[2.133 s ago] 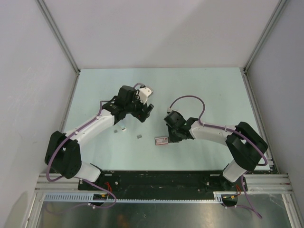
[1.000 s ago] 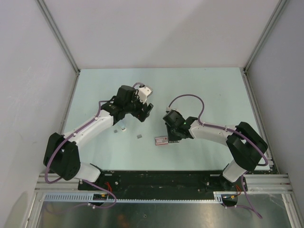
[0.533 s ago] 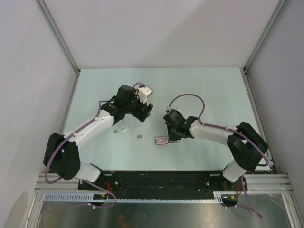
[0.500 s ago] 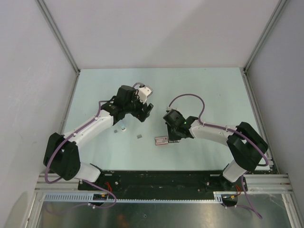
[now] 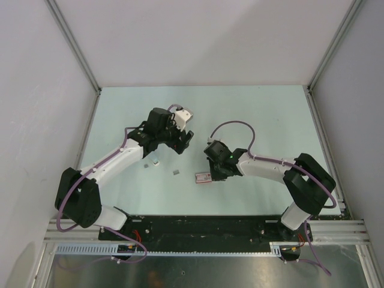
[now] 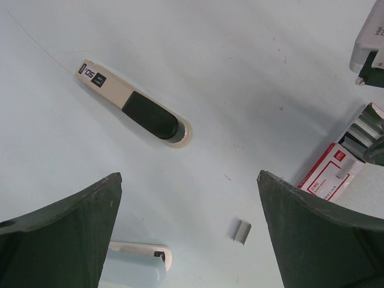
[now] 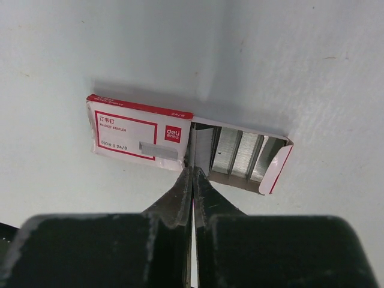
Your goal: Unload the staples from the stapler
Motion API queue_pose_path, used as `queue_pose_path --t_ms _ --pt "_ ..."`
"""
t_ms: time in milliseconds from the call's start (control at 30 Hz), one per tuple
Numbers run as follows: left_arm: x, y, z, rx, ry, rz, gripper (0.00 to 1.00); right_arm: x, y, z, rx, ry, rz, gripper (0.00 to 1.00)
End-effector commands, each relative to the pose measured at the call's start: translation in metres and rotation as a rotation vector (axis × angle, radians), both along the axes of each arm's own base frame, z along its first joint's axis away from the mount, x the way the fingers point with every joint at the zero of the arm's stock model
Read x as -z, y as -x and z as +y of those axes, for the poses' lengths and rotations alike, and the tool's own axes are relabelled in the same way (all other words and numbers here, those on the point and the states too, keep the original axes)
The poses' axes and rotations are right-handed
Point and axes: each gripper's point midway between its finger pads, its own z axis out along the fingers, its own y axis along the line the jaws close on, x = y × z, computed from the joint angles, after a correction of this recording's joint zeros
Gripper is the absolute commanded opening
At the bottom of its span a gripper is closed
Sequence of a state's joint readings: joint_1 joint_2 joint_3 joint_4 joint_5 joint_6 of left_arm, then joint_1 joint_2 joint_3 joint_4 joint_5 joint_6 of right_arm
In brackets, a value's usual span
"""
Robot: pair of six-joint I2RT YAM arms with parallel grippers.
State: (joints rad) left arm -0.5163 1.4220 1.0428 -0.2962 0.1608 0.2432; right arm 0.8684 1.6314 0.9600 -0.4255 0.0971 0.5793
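Note:
The stapler [image 6: 135, 109], a slim bar with a black middle and a beige end marked 50, lies on the table in the left wrist view. In the top view my left gripper [image 5: 185, 142] hides it. That gripper [image 6: 187, 177] is open, empty and hovers above the table. A short strip of staples [image 6: 242, 231] lies between its fingers' lines, also seen in the top view [image 5: 176, 172]. My right gripper [image 7: 192, 170] is shut, its tips against the near end of a staple strip [image 7: 203, 147] in the open packet. I cannot tell if it pinches the strip.
The red-white staple packet [image 7: 135, 135] lies near the front middle [image 5: 204, 177], its tray slid out with several strips [image 7: 240, 153]. A pale bluish item [image 6: 135, 270] lies left of the loose strip [image 5: 156, 162]. Another small grey piece [image 5: 146, 166] lies beside it.
My right gripper has shifted slightly left and nudged the packet with it. The left gripper rose a little early on and has since held still.

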Motion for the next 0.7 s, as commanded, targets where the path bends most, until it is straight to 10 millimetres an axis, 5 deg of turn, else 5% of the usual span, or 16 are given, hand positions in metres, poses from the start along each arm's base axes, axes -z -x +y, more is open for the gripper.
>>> queue_pose_path --t_ms 0,400,667 --pt "-0.016 0.0 -0.002 0.021 0.029 -0.039 0.99 -0.009 -0.012 0.017 0.004 -0.065 -0.016 0.01" --pt "-0.008 0.002 -0.005 0.042 0.027 -0.016 0.99 -0.041 -0.021 0.02 0.002 -0.164 -0.053 0.03" --pt "-0.005 0.008 -0.007 0.069 0.029 -0.002 1.0 -0.032 -0.023 0.009 0.013 -0.119 -0.044 0.03"
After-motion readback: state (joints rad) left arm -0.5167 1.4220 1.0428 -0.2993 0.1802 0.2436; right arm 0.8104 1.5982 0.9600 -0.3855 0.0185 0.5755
